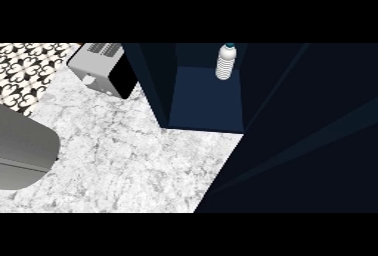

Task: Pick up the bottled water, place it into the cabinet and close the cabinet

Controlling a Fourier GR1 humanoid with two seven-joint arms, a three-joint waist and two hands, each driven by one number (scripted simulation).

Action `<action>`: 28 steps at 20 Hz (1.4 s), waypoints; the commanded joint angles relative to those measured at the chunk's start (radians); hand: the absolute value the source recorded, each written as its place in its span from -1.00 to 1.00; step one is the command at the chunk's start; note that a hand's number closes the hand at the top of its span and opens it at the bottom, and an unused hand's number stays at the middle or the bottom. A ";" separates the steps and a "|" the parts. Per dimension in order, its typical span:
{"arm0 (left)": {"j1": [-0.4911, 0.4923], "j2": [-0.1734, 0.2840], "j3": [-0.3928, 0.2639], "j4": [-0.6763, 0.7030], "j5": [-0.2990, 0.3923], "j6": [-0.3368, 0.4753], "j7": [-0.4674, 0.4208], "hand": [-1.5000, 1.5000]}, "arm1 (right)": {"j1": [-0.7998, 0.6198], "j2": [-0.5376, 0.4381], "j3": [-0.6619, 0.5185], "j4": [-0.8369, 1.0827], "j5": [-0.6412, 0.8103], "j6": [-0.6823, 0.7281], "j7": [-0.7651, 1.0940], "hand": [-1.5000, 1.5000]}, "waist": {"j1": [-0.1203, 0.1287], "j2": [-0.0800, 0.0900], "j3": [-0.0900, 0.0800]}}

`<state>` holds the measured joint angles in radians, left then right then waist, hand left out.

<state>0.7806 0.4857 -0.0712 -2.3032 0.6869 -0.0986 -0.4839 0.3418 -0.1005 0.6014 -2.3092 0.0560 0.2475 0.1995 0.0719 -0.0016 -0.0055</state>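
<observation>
White marbled stone bench [133, 160] lying under dark navy open cabinet [207, 100]. Clear ribbed plastic water bottle [226, 62] standing upright inside, near back. Grey forearm showing at left edge; hands, fingers out of sight. Closing door likely remaining: swing steadily, clearing bottle.

the marble counter [125, 160] lies bare in the middle and toward the lower edge, giving free passage there. at the upper left a toaster [103, 67] stands just beside the cabinet's left wall [148, 80]. the grey forearm [22, 150] fills the left side. the cabinet's floor [207, 107] is free in front, the bottled water [227, 62] stands at its back. the dark door [310, 150] closes off the whole right side.
</observation>
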 commanded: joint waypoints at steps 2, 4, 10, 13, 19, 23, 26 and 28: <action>0.074 0.031 0.110 -0.026 0.125 -0.098 -0.012 -1.00 | -0.205 0.097 0.140 0.118 -0.038 -0.143 0.156 1.00 | -0.002 0.004 0.002; 0.087 0.013 0.124 0.002 0.125 -0.132 -0.040 -1.00 | -0.354 0.098 0.075 0.189 -0.117 -0.217 0.170 1.00 | -0.005 0.007 0.003; 0.154 0.030 0.249 0.020 0.235 -0.225 -0.035 -1.00 | -0.676 0.100 -0.063 0.352 -0.305 -0.375 0.218 1.00 | -0.019 0.006 0.005; 0.211 0.015 0.301 0.063 0.251 -0.331 -0.070 -1.00 | -0.743 0.100 -0.144 0.476 -0.407 -0.352 0.159 1.00 | -0.019 0.003 0.005; 0.275 -0.025 0.372 0.038 0.300 -0.381 -0.043 -1.00 | -0.958 0.100 -0.369 0.692 -0.526 -0.229 0.184 1.00 | -0.030 0.003 0.006; 0.271 -0.077 0.400 0.047 0.296 -0.411 -0.017 -1.00 | -0.988 0.066 -0.426 0.765 -0.552 -0.154 0.197 1.00 | -0.047 0.001 0.006; 0.253 -0.062 0.439 0.057 0.341 -0.439 0.010 -1.00 | -1.089 0.055 -0.479 0.910 -0.558 -0.102 0.162 1.00 | -0.044 0.004 0.006; 0.267 -0.055 0.471 0.045 0.377 -0.434 0.039 -1.00 | -1.085 0.058 -0.450 0.990 -0.517 -0.044 0.092 1.00 | -0.042 0.005 0.006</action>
<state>1.0343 0.4400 0.3568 -2.2644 1.0293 -0.5016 -0.4730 -0.6737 -0.0367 0.1769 -1.4716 -0.4792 0.1414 0.3412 0.0261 -0.0039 0.0020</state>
